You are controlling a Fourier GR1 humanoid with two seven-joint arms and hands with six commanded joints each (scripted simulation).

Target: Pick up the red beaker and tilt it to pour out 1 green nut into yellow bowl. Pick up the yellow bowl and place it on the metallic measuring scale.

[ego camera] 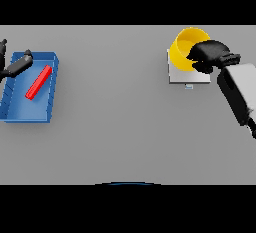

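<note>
The yellow bowl [182,47] is at the far right, over the back edge of the metallic scale [185,77], a pale square plate with a small display at its front. I cannot tell whether the bowl rests on the plate or hangs just above it. My right hand [212,54] is curled round the bowl's right rim and hides that side. The red beaker [39,82] lies on its side in a blue tray [50,104] at the far left. My left hand [17,66] reaches over the tray's back left corner with straight fingers, apart from the beaker. No green nut shows.
My right forearm [239,94] slants in from the right edge, beside the scale. The blue tray sits against the left edge of the grey table [115,112].
</note>
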